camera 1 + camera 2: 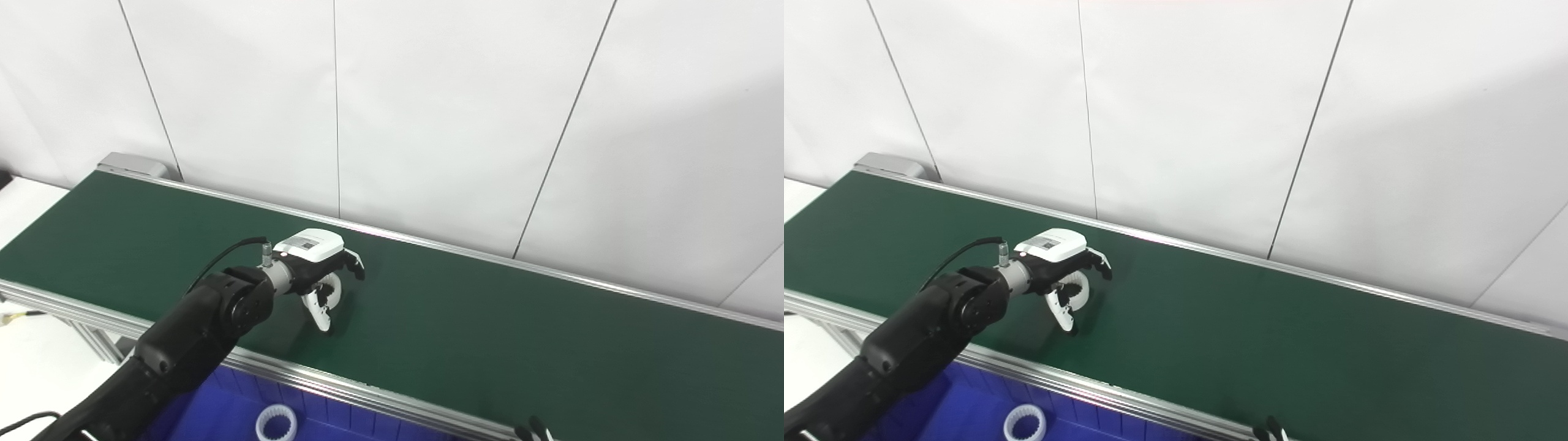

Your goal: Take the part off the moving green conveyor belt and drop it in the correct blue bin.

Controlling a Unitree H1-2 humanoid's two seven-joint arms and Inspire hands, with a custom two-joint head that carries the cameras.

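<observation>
Blue bin (233, 398) sits just below the near rail of the green conveyor belt (490, 318), with a white toothed ring (262, 421) lying in it. Over the belt's left half the left hand (315, 266) reaches down, fingers curled partway around a white ring-shaped part (1082, 285) resting on the belt (whether it is actually clamped cannot be told). At the belt's near rail only the right hand (534, 430) fingertips show, too little to judge.
</observation>
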